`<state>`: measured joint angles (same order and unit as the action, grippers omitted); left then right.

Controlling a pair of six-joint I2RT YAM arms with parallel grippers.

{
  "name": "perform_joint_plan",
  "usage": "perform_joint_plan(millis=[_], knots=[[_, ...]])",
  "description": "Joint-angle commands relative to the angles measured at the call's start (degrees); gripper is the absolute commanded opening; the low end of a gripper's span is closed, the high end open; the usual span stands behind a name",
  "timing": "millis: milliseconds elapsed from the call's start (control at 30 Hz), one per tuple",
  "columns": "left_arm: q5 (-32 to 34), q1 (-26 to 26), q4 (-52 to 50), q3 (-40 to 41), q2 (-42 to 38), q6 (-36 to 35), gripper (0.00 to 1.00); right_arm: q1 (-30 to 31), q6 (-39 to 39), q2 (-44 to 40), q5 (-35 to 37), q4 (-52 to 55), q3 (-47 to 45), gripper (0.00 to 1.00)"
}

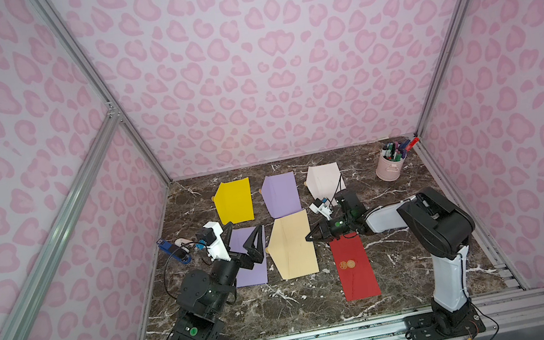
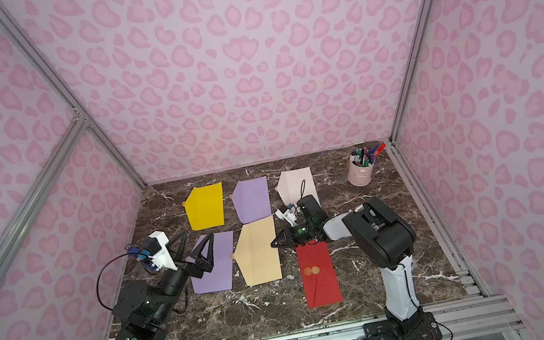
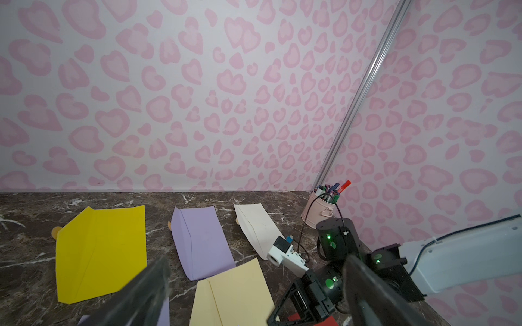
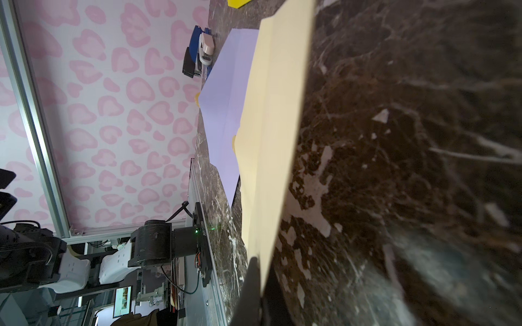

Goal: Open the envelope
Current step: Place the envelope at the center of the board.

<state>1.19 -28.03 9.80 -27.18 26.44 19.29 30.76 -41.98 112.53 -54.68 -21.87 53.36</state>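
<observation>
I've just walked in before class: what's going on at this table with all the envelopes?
Two robot arms are working over envelopes laid flat on a table. The right gripper is shut, apparently pinching the edge of the cream envelope. The left gripper hangs open above the near purple envelope, holding nothing. The red envelope lies untouched.

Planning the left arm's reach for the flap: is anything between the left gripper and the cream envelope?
Nothing visible stands in the way. The open left gripper hovers over the near purple envelope, which lies flat beside the cream envelope; the shut right gripper is at that envelope's opposite edge.
</observation>
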Motion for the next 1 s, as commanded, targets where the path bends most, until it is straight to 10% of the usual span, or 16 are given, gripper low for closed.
perform_joint_plan(millis=[0, 967], knots=[[0.3, 0.0, 0.9, 0.0, -0.2, -0.8, 0.96, 0.1, 0.1, 0.5, 0.2, -0.7, 0.7, 0.0], [-0.1, 0.0, 1.5, 0.3, -0.2, -0.9, 0.97, -1.1, 3.2, 0.1, 4.5, 6.8, 1.5, 0.45]])
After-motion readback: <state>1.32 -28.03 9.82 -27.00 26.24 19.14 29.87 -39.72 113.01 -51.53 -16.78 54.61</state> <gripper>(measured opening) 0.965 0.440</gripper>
